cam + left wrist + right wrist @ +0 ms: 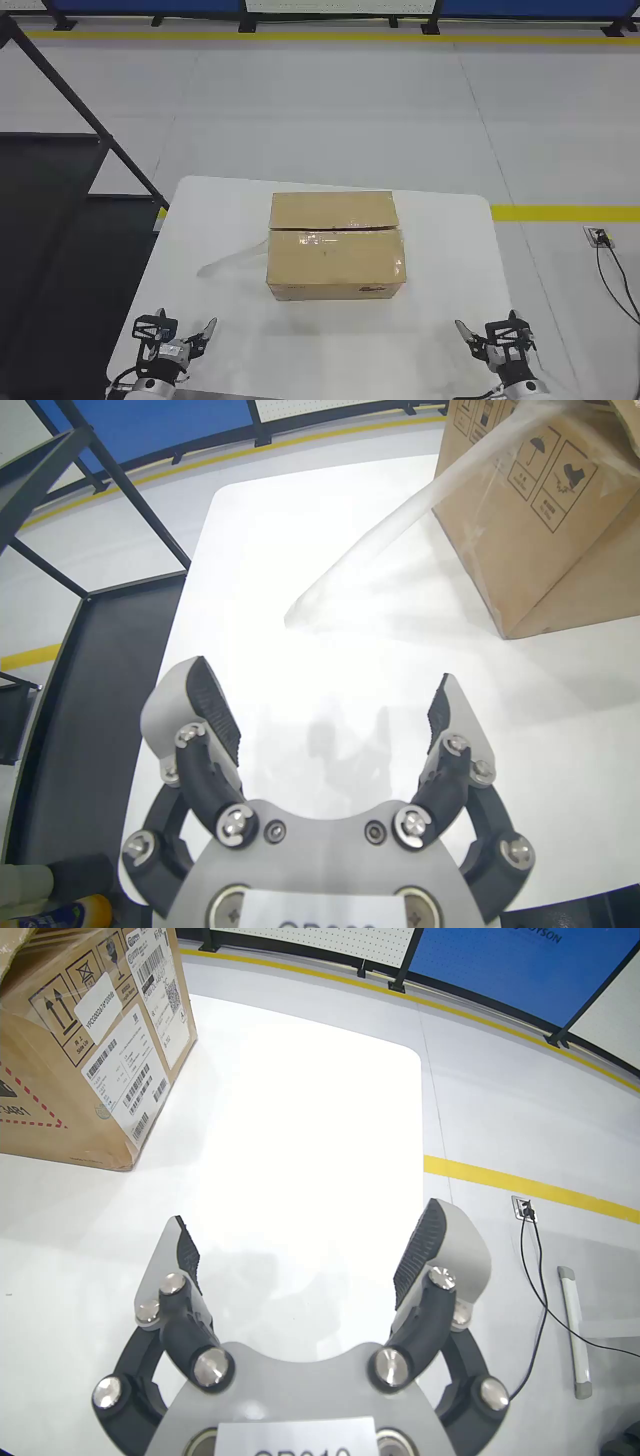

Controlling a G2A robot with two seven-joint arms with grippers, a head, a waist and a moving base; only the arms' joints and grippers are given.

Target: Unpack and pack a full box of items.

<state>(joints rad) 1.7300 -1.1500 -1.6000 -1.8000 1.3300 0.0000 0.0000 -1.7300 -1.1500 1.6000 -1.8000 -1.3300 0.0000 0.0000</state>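
Lying well beyond left tool [322, 672] and right tool [306, 1214], both spread, box [335, 245] seems shut.

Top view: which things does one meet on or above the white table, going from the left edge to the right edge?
Left gripper, open → clear loose strip of tape → brown cardboard box → right gripper, open.
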